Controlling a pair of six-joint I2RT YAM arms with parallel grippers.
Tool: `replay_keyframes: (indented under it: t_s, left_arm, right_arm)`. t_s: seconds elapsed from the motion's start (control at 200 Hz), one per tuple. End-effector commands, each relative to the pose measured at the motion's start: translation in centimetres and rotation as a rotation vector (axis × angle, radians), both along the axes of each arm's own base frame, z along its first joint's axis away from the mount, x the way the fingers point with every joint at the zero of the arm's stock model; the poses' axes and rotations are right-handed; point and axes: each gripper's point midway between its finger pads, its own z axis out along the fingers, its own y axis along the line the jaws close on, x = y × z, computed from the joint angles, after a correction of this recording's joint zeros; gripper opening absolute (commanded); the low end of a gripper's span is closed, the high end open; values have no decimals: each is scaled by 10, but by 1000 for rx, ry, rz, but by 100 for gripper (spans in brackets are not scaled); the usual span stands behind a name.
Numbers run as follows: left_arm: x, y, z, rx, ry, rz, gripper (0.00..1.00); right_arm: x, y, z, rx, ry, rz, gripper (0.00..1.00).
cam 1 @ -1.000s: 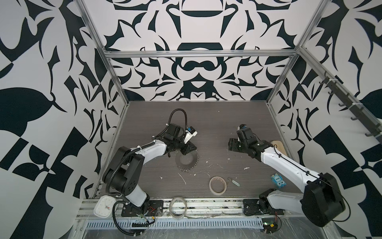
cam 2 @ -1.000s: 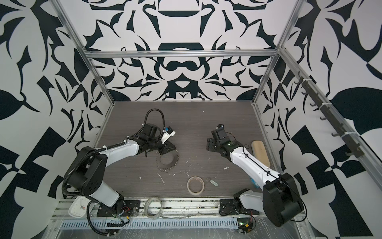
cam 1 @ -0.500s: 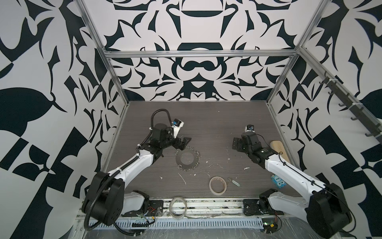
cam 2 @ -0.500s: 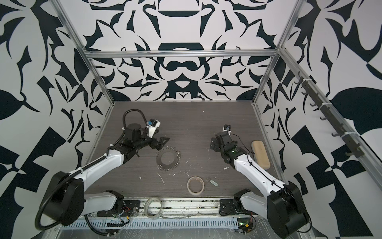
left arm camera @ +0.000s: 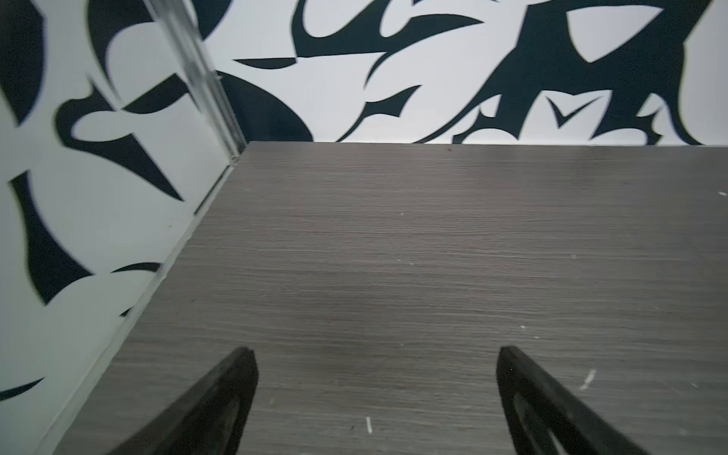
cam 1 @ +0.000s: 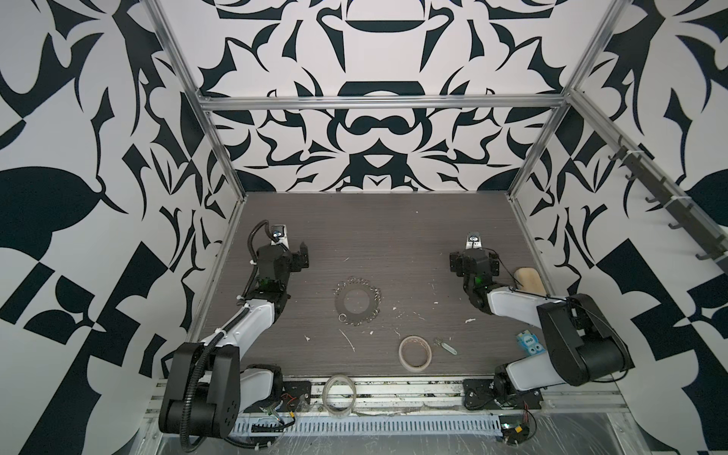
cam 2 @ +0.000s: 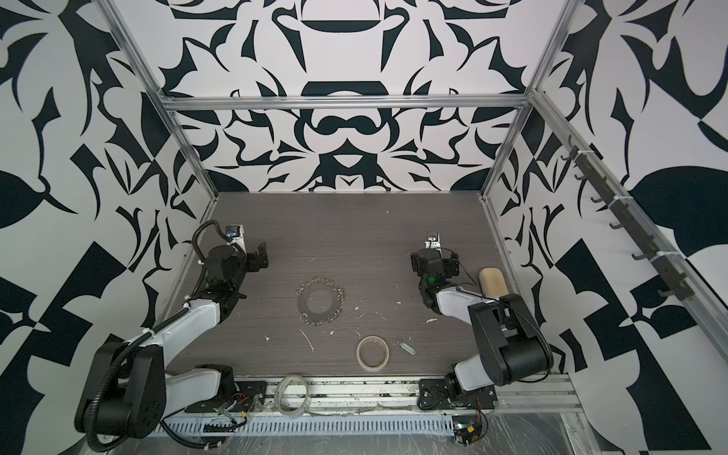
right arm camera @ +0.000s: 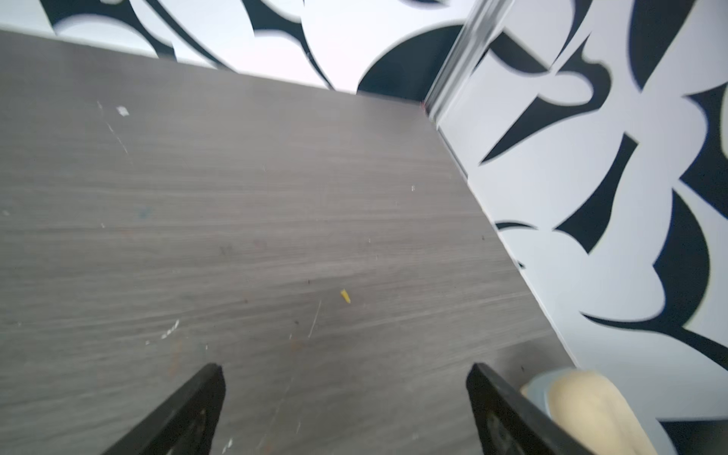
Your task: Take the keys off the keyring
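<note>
The keyring, a wide loop of small linked silver rings, lies flat mid-table. The small silvery key rests apart from it near the front edge, beside a beige tape roll. My left gripper hovers by the left wall, well left of the keyring. In its wrist view the left gripper is open over bare table. My right gripper sits far right and, in its wrist view, is open and holds nothing.
A clear tape roll lies on the front rail. A beige oblong object rests against the right wall just beside the right gripper. A small blue item sits by the right arm's base. White scraps dot the table.
The left gripper has let go at the keyring and pulled back to the left wall. The right gripper has withdrawn to the right. Both have opened wide; the keyring stays flat on the table.
</note>
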Motion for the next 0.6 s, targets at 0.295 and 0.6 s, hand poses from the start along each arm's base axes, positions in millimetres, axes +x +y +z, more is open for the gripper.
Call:
replay_keyframes:
  t_s: [0.295, 0.6]
  left_arm:
    - [-5, 32, -45, -10, -99, 87, 100]
    - [10, 57, -67, -38, -36, 207, 100]
  right_arm:
    - [-8, -2, -3, 32, -177, 59, 100]
    - [-3, -11, -6, 49, -144, 24, 100]
